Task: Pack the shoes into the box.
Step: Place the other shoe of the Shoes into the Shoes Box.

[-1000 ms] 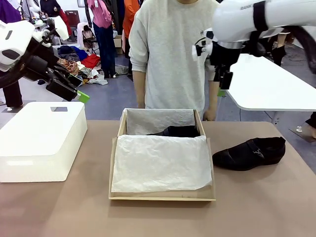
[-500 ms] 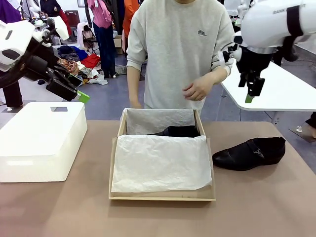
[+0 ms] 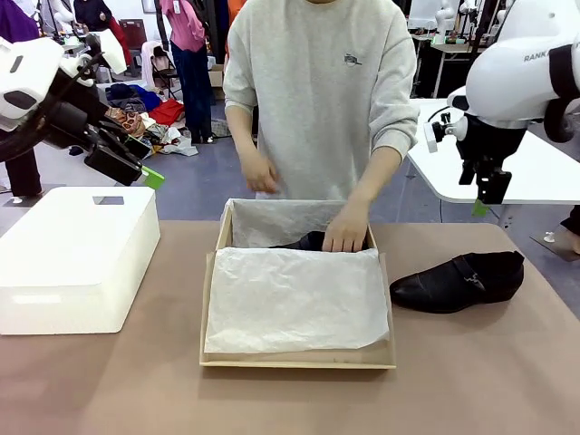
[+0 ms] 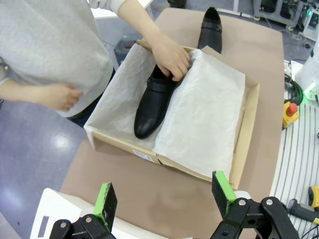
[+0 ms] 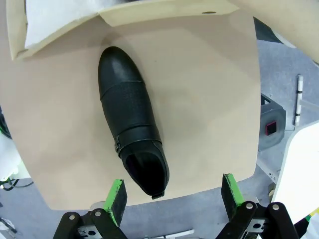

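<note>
One black dress shoe [image 4: 152,102] lies at the shoebox's [image 3: 299,361] far end, a person's hand [image 4: 172,55] on its heel. Its mate [image 5: 132,124] sits on the counter [image 3: 471,381] just beside the box, below the released right end effector [image 5: 173,193]; gripping across the strap looks safest. Left end effector [image 4: 163,193], also released, hangs well apart. White tissue [image 3: 294,299] seemingly covers the free half.

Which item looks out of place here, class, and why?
One shoe lies on the table right of the box, apart from it; its mate already sits inside, under the person's hand. Nothing looks damaged.
</note>
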